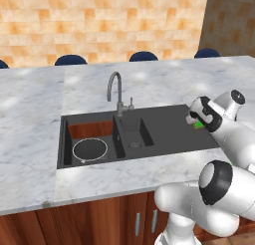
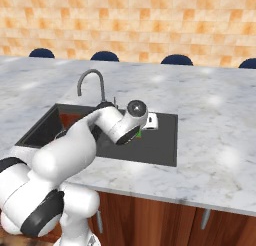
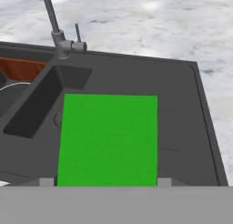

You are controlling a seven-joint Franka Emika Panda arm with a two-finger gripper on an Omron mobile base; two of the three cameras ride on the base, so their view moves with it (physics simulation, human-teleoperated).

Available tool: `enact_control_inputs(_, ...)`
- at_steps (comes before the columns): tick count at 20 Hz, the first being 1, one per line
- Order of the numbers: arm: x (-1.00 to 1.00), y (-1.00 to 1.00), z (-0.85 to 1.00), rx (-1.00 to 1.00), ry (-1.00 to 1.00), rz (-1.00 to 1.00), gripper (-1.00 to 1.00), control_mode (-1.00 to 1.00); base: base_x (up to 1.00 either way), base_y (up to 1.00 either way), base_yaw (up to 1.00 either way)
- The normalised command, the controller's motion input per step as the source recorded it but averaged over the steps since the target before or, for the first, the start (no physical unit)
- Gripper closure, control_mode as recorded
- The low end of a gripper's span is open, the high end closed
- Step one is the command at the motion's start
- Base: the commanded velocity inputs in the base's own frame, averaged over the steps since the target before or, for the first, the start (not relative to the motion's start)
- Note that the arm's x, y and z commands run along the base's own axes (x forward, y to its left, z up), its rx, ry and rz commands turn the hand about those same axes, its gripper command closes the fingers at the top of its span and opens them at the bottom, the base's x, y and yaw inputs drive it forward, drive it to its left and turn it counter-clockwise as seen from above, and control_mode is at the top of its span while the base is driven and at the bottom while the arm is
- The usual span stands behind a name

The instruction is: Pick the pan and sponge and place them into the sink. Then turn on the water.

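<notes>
My gripper [image 1: 195, 120] is shut on the bright green sponge [image 3: 108, 139], which sits flat between the two finger tips and hangs just above the drainboard of the dark sink [image 1: 167, 120]. A sliver of the sponge [image 1: 199, 124] shows under the hand, and again as a green edge [image 2: 138, 135] in the right base view. The pan [image 1: 90, 150], round and dark with a silvery rim, lies in the larger basin at the left. The smaller basin [image 3: 43, 102] is just left of the sponge. The grey gooseneck faucet [image 1: 115, 91] with its small side lever [image 1: 131, 102] stands behind the basins; no water runs.
Marble counter [image 1: 30, 139] surrounds the sink on all sides. Dark blue chair backs [image 1: 143, 56] line the far edge. My own arm [image 2: 100, 127] reaches across the basins in the right base view and hides part of them.
</notes>
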Motion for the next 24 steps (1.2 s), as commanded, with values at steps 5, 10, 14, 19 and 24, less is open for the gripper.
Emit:
enact_control_inputs(5, 0.0, 0.57, 0.17, -0.02, 0.02, -0.02, 1.0, -1.0, 0.0, 0.0, 0.0)
enact_control_inputs(10, 0.0, 0.56, 0.22, 0.0, -0.02, -0.02, 1.0, -1.0, 0.0, 0.0, 0.0)
enact_control_inputs(14, 0.0, 0.55, 0.1, 0.0, -0.01, -0.03, 1.0, -1.0, 0.0, 0.0, 0.0)
enact_control_inputs(19, -0.01, 0.55, 0.09, -0.01, -0.03, -0.04, 1.0, -1.0, 0.0, 0.0, 0.0)
enact_control_inputs(24, 0.0, 0.55, 0.1, -0.01, -0.03, -0.04, 1.0, -1.0, 0.0, 0.0, 0.0)
